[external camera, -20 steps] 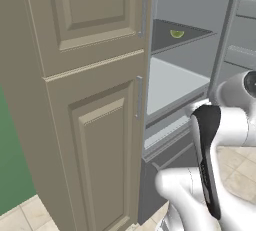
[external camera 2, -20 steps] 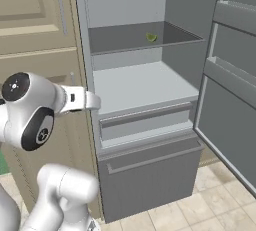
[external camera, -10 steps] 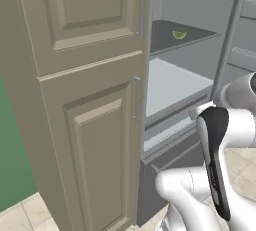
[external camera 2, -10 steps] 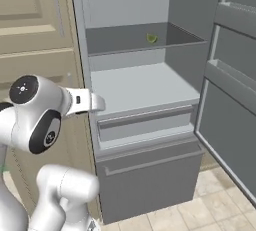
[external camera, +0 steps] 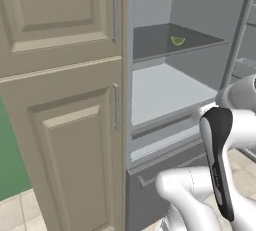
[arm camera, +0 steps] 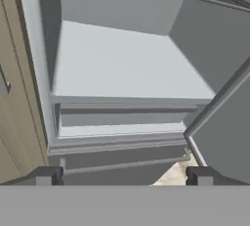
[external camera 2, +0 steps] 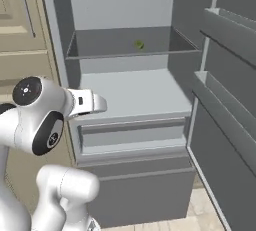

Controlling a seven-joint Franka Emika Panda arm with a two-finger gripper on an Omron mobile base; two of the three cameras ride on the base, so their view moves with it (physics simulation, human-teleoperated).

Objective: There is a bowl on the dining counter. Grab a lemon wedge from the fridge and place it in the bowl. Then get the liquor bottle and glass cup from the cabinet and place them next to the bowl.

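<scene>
Over the last second your base has closed in on the open fridge [external camera 2: 125, 95]: the whole picture has shifted and the interior looms larger. The lemon wedge [external camera: 178, 40] lies on the upper shelf, upper right of the left base frame. Your pincer [arm camera: 124, 175] is spread wide and empty, pointed at the shelf below; the reach must go higher.

One fridge [external camera 2: 125, 100] stands open with two grey shelves, two drawer fronts below, one lemon wedge [external camera: 178, 40] at upper right, and one beige cupboard [external camera: 60, 100] beside it.
</scene>
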